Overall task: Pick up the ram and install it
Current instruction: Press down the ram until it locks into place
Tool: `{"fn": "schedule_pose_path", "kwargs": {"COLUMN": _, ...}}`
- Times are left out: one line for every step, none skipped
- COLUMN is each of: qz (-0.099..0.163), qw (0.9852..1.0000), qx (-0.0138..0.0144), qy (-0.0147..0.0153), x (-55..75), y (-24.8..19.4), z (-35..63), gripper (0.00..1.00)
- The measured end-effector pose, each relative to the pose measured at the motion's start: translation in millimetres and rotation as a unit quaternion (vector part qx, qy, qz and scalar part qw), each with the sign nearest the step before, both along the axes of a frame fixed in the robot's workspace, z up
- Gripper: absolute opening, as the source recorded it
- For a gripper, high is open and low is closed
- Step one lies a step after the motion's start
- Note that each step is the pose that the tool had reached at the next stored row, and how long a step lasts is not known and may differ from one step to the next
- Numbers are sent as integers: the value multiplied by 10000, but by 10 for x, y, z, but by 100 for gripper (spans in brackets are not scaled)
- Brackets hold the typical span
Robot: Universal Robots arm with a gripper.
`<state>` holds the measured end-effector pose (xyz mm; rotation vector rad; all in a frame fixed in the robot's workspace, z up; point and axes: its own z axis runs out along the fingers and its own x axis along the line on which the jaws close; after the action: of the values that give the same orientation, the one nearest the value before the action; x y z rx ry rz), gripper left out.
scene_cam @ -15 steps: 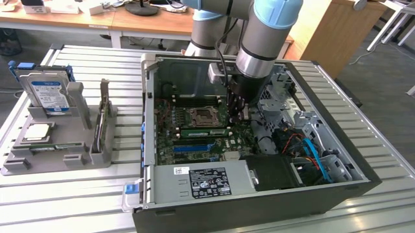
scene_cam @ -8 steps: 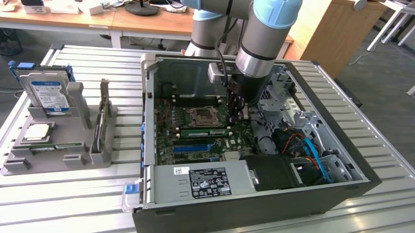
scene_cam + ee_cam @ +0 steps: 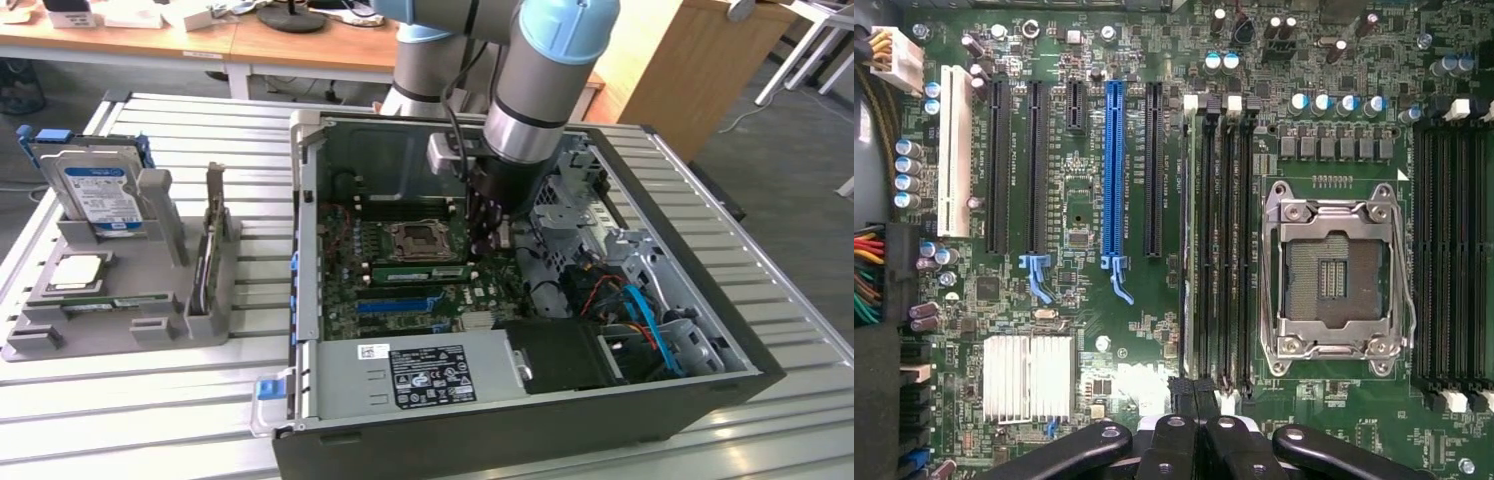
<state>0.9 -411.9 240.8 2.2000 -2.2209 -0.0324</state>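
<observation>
Slatted metal desk [image 3: 160,400] is carrying an open computer case [image 3: 694,400], and the claw [image 3: 1194,395] is hanging down inside it, fingers [image 3: 1172,440] pressed together, gripping nothing. Right beneath it the ram [image 3: 1188,240] is sitting upright in a memory slot beside the empty processor socket [image 3: 1336,270]. Further out, a blue slot [image 3: 1114,170] is lying among black ones.

A table [image 3: 747,260] of pale metal slats is seen across the foreground, with soft light reflected along its ribs. Behind it, a wooden desk [image 3: 160,45] on white legs is set at the exterior view's left, and a light wooden cabinet [image 3: 694,60] stands at the right. Grey floor [image 3: 787,150] is visible beyond.
</observation>
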Motion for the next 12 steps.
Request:
{"fn": "schedule_pose_path", "kwargs": {"qz": 0, "qw": 10000, "qx": 0, "qy": -1, "x": 0, "y": 0, "z": -7, "gripper": 11}}
{"fn": "schedule_pose_path", "kwargs": {"qz": 0, "qw": 10000, "qx": -1, "qy": 0, "x": 0, "y": -1, "z": -7, "gripper": 11}}
{"fn": "schedule_pose_path", "kwargs": {"qz": 0, "qw": 10000, "qx": -1, "qy": -1, "x": 0, "y": 0, "z": -7, "gripper": 11}}
{"fn": "schedule_pose_path", "kwargs": {"qz": 0, "qw": 10000, "qx": -1, "qy": 0, "x": 0, "y": -1, "z": -7, "gripper": 11}}
{"fn": "schedule_pose_path", "kwargs": {"qz": 0, "qw": 10000, "qx": 0, "qy": -1, "x": 0, "y": 3, "z": -8, "gripper": 11}}
{"fn": "schedule_pose_path", "kwargs": {"qz": -1, "qw": 10000, "qx": 1, "qy": -2, "x": 0, "y": 7, "z": -9, "gripper": 11}}
{"fn": "schedule_pose_path", "kwargs": {"qz": -1, "qw": 10000, "qx": 0, "qy": -2, "x": 0, "y": 11, "z": -10, "gripper": 11}}
{"fn": "schedule_pose_path", "kwargs": {"qz": 0, "qw": 10000, "qx": 0, "qy": -4, "x": 0, "y": 16, "z": -11, "gripper": 11}}
{"fn": "schedule_pose_path", "kwargs": {"qz": -1, "qw": 10000, "qx": 0, "qy": -8, "x": -1, "y": 21, "z": -12, "gripper": 11}}
{"fn": "schedule_pose_path", "kwargs": {"qz": 0, "qw": 10000, "qx": 0, "qy": -12, "x": 0, "y": 26, "z": -13, "gripper": 11}}
{"fn": "schedule_pose_path", "kwargs": {"qz": 0, "qw": 10000, "qx": -1, "qy": -17, "x": 0, "y": 31, "z": -14, "gripper": 11}}
{"fn": "schedule_pose_path", "kwargs": {"qz": 0, "qw": 10000, "qx": 0, "qy": -18, "x": 0, "y": 33, "z": -15, "gripper": 11}}
